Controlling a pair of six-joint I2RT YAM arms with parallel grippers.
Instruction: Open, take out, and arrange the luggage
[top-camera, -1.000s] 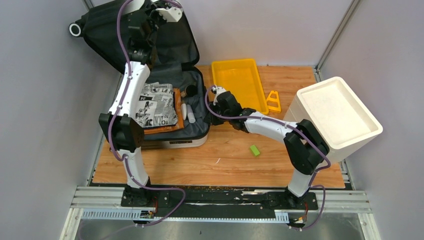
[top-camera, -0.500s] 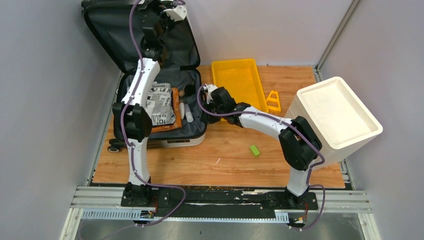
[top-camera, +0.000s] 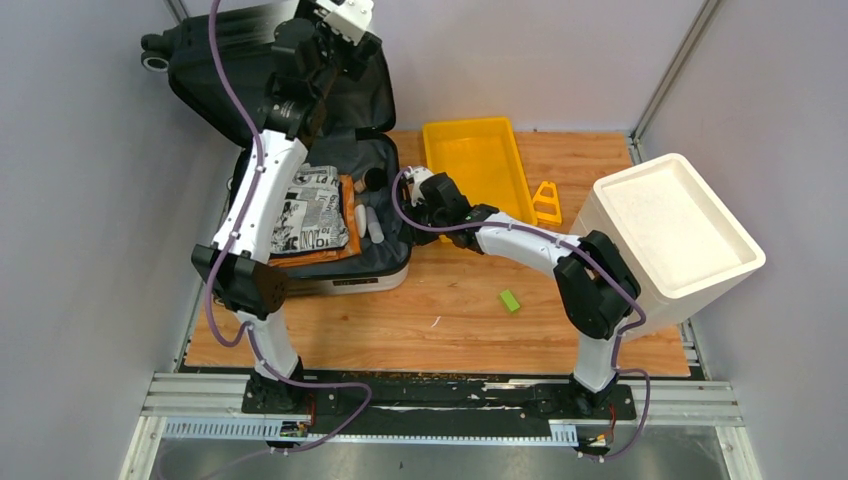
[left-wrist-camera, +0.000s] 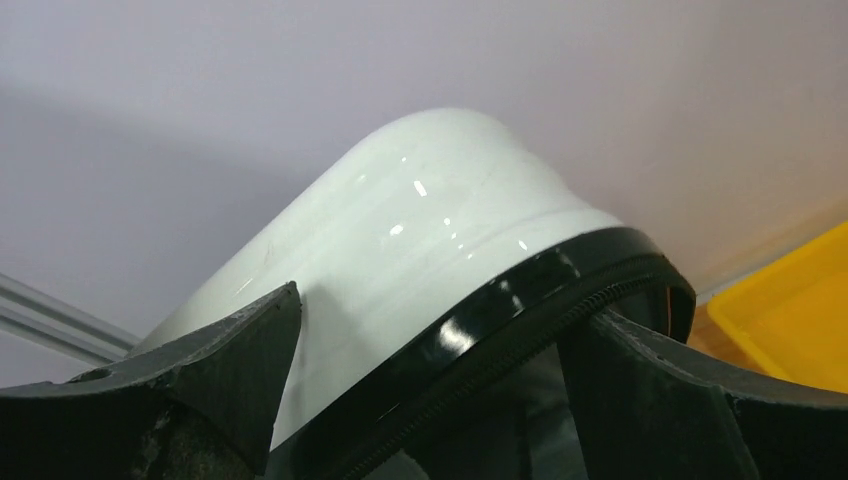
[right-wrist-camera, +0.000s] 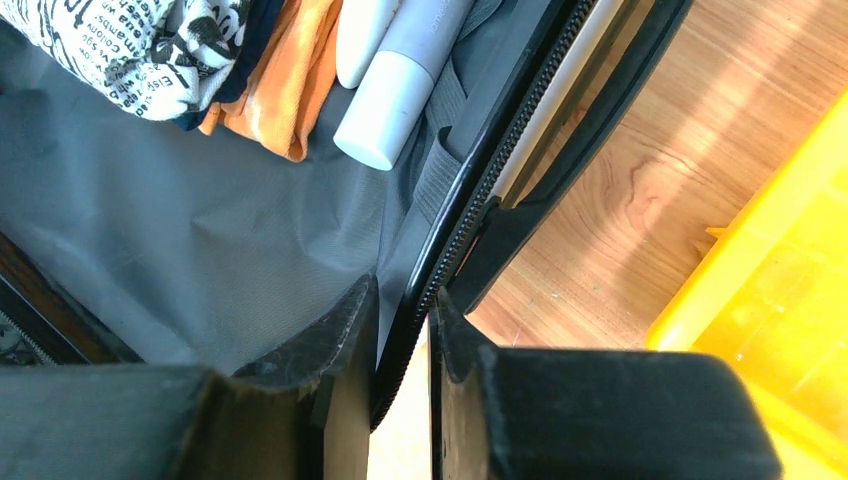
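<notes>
Left gripper (left-wrist-camera: 430, 322) has just sprung wide, freeing the lid (left-wrist-camera: 420, 225) — luggage (top-camera: 342, 284) now open; right gripper (right-wrist-camera: 403, 335) pinches its rim — unpacking next.

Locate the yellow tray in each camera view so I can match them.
Top external: yellow tray upper middle, right of the open suitcase.
Left wrist: far right edge, past the suitcase.
Right wrist: right edge, lower half.
Shared landmark: the suitcase's black zipper rim, visible in all three.
</notes>
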